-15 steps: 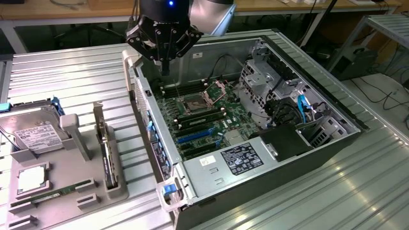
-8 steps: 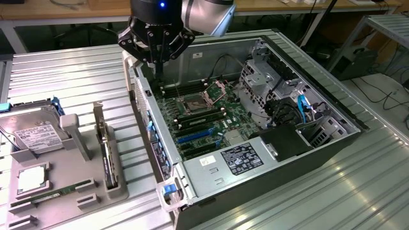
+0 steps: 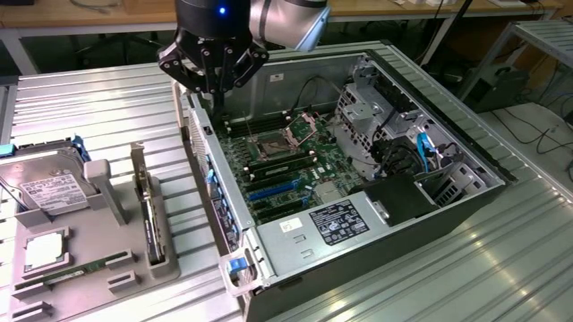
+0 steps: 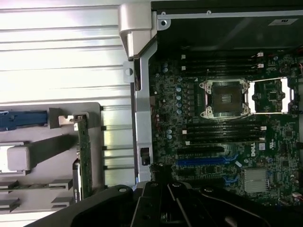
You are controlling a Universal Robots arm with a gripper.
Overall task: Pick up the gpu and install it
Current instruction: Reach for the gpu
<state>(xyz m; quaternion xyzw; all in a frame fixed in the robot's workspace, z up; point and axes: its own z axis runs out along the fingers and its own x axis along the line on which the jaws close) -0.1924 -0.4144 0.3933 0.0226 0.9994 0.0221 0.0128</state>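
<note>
Over the rear wall of the open computer case (image 3: 385, 265) (image 4: 142, 118): gripper (image 3: 213, 90) (image 4: 161, 187), fingers drawn together, holding nothing. Gpu (image 3: 150, 218) (image 4: 85, 156): upright on its edge in the grey holder tray (image 3: 90, 245) (image 4: 92, 109) (exterior view's left of the case), well apart from the gripper.

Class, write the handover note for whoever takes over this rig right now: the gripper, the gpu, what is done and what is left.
Gripper: hangs over the edge of the open computer case, on the side that faces the grey holder. It carries no card.
Gpu: stands on edge in the grey holder, at the exterior view's left, apart from the gripper.
Done: nothing that shows. The blue expansion slots on the motherboard are empty.
Left: both the pickup and the install.
</note>
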